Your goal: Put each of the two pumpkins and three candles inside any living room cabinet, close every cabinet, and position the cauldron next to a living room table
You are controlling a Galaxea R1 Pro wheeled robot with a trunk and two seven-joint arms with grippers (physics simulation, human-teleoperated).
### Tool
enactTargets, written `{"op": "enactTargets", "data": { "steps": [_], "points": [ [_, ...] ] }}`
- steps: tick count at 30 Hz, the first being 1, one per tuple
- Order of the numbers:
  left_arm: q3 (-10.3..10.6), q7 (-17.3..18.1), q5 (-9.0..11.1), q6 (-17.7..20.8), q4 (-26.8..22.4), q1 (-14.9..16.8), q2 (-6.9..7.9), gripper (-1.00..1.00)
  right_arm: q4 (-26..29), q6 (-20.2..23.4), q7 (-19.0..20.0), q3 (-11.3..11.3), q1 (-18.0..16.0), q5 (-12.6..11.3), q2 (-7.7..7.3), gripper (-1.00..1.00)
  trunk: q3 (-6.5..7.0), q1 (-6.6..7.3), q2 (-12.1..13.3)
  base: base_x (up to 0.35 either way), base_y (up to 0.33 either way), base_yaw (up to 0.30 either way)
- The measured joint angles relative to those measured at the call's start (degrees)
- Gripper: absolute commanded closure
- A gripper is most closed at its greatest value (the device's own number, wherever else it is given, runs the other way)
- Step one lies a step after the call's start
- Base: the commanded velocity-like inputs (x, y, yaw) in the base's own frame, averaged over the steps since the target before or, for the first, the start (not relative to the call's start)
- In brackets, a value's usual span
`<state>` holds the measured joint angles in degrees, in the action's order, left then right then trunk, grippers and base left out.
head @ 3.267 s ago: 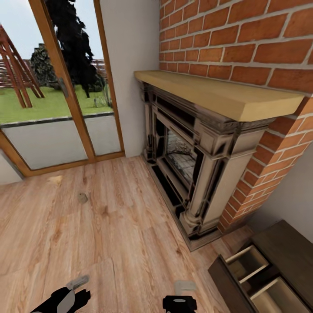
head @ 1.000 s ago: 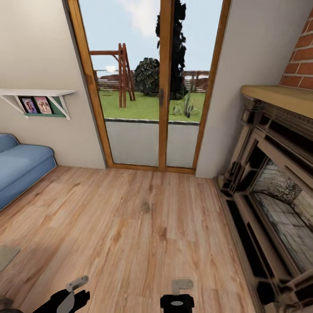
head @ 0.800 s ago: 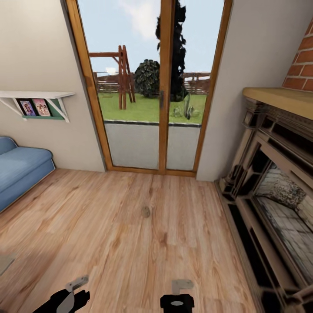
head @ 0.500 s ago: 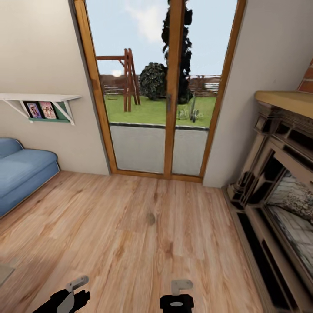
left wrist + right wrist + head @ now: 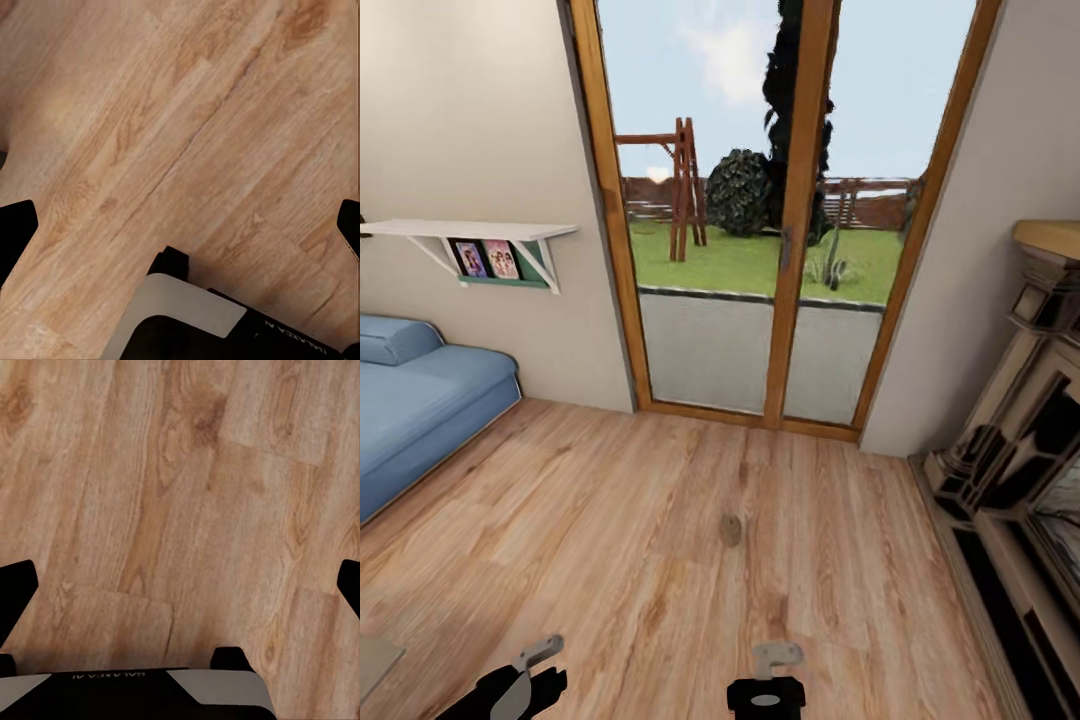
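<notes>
While one candle (image 5: 730, 530) lies on the floor (image 5: 610, 540) at twelve o'clock, uncollected, both pincers hang spread, empty; stowing remains.

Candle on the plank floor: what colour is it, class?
Olive-grey, a dull greenish grey; the candle shows best in the head view.

A candle (image 5: 730, 529) lies on the floor (image 5: 610, 560) mid-room, ahead of the robot, with the glass door (image 5: 780, 250) behind it. The sofa (image 5: 410, 410) stands at the left beneath a wall shelf (image 5: 460, 232); the fireplace (image 5: 1020, 440) lines the right. Both claws, left (image 5: 520, 675) and right (image 5: 770, 675), sit nearest, apart from the candle.
</notes>
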<state>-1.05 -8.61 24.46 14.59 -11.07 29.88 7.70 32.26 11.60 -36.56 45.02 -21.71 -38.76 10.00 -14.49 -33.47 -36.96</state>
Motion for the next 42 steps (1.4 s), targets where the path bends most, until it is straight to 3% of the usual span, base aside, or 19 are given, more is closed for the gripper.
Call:
{"op": "enactTargets", "data": {
  "steps": [37,39,42],
  "points": [
    [0.0,0.7,-0.1,0.2,0.0,0.0,-0.15,-1.0,0.3,-1.2,-0.1,0.0,0.0,-0.1,0.0,-1.0,0.01,0.0,0.0,0.325,0.09,0.0],
    [-0.2,1.3,-0.1,0.9,-0.3,0.0,-0.09,-1.0,0.7,0.1,-0.3,-0.2,-0.3,-0.4,0.0,-1.0,0.01,0.0,0.0,0.287,0.004,0.0],
    [-0.3,1.6,-0.1,5.8,-1.3,0.5,0.09,-1.0,2.1,7.7,-0.3,-0.8,-2.4,-0.8,0.0,-1.0,0.01,0.0,0.0,0.245,0.002,0.0]
  ]
}}
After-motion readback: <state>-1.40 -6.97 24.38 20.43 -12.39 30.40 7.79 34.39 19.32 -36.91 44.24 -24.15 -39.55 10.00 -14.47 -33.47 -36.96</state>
